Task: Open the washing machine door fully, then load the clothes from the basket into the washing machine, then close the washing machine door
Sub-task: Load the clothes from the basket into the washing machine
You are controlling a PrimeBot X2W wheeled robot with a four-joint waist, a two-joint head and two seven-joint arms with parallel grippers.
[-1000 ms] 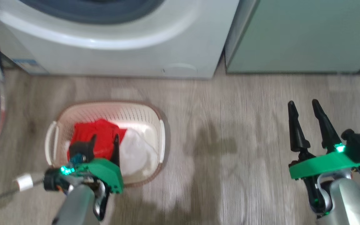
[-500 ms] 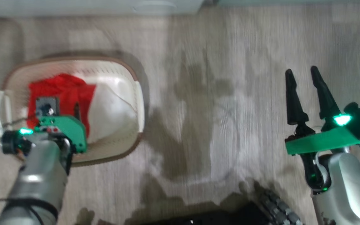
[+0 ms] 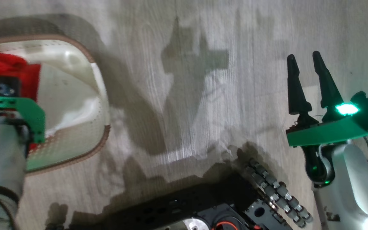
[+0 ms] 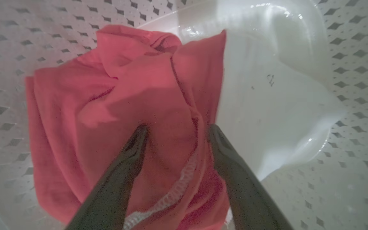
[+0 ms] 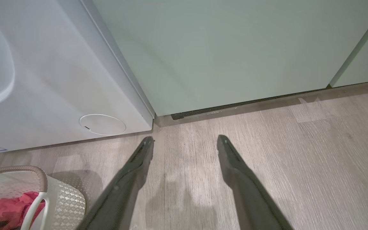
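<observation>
The cream perforated basket (image 3: 102,95) stands on the floor at the head view's left, holding the clothes: a red garment (image 4: 123,92) and a thin white garment (image 4: 267,105) beside it. My left gripper (image 4: 177,127) reaches down inside the basket, open, with its fingertips straddling a fold of the red garment and its stitched hem. My right gripper (image 3: 303,57) hangs open over bare floor at the right, holding nothing. The white washing machine (image 5: 53,80) shows in the right wrist view, with the basket (image 5: 59,198) before it. The washing machine door is out of view.
A pale green cabinet (image 5: 235,48) stands right of the washer, whose small round white panel (image 5: 102,124) sits low on its front. My black base (image 3: 187,207) and its roller wheel (image 3: 276,195) lie at the head view's bottom. Wood floor (image 3: 203,111) stretches between the grippers.
The head camera has tilted down, so washer and cabinet left its view. My left gripper has sunk deeper into the basket onto the red garment. The right gripper has also moved down.
</observation>
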